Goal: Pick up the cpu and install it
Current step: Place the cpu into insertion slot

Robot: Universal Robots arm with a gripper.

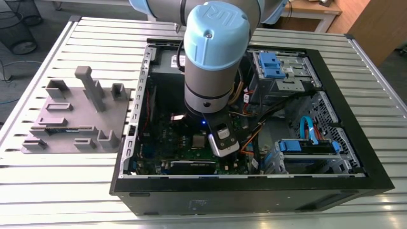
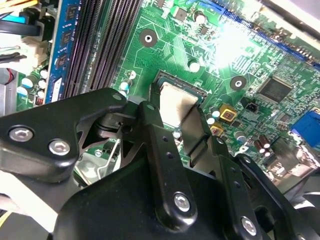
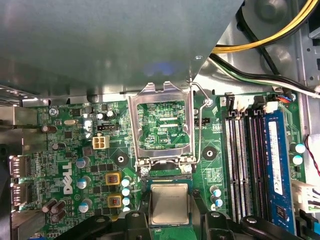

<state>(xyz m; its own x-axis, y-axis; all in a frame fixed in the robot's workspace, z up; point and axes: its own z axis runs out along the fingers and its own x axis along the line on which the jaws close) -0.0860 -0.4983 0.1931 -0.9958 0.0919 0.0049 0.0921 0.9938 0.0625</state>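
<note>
Install step: tool (image 2: 172, 112) pinching cpu (image 3: 170, 202) by opposite edges, low over open socket (image 2: 175, 79); retention frame (image 3: 161, 89) flipped up. Seating calls for square alignment, light pressure.

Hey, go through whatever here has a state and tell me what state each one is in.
hand: shut on the cpu.
cpu: gripped, at the socket; whether it is seated is unclear.
socket cover: flipped back, open.
computer case: lying flat, side open.
</note>
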